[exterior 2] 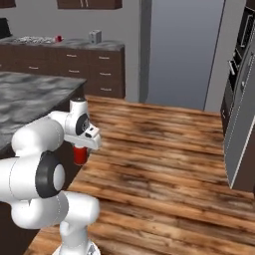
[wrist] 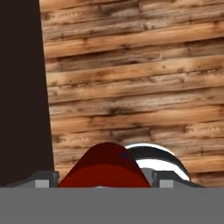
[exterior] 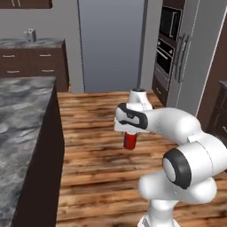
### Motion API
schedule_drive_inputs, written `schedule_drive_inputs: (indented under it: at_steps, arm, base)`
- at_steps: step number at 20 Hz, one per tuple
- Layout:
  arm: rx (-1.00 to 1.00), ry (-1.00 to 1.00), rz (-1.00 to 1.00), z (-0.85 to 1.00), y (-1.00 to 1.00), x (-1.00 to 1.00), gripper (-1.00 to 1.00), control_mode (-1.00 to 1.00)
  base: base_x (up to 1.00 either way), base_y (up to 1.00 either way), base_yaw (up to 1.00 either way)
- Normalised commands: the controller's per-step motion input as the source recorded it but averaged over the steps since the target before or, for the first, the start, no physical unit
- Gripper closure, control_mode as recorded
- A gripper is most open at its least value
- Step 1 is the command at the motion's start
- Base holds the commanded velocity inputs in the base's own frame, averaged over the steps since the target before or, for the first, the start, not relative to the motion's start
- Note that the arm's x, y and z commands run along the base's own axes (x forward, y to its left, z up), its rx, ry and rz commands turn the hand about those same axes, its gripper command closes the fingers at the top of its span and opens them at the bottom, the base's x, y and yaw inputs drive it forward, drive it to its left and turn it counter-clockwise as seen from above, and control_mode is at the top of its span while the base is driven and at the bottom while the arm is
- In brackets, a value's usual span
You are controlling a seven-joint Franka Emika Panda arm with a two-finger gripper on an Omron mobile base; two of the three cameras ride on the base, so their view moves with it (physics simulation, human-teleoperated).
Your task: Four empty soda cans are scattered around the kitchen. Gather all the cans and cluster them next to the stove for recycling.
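Red soda can (exterior: 129, 141) clasped upright in the pincer (exterior: 129, 133), hanging below the hand above the wooden floor (exterior: 102, 150), just beside the dark-sided grey stone table (exterior: 24, 115), second red can (exterior 2: 59, 38) on far table (exterior 2: 107, 46)

A plank floor (exterior: 97, 159) of warm brown wood runs across the room, and the dark-sided island (exterior: 40, 146) with its grey marbled top (exterior: 22, 115) stands on it at the left of the left base view. Along the back wall a dark cabinet run carries a grey counter (exterior 2: 69, 44), on which sit a small silver toaster (exterior 2: 95, 36) and, further left, a small red can (exterior 2: 59, 38). The tall oven column (exterior: 166, 57) and the grey fridge (exterior: 188, 57) beside it stand on the floor at the right.
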Motion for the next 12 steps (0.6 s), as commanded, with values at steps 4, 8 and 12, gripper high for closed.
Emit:
schedule_drive_inputs:
  at_steps: [4, 8, 12]
  arm:
    - [0.00, 0.00, 0.00, 0.00, 0.00, 0.00, 1.00, 1.00]
    - [0.00, 0.00, 0.00, 0.00, 0.00, 0.00, 1.00, 1.00]
    - [0.00, 0.00, 0.00, 0.00, 0.00, 0.00, 1.00, 1.00]
  base:
    - [0.73, -0.60, 0.00]
    - [0.96, -0.42, 0.00]
    - [0.97, -0.34, 0.00]
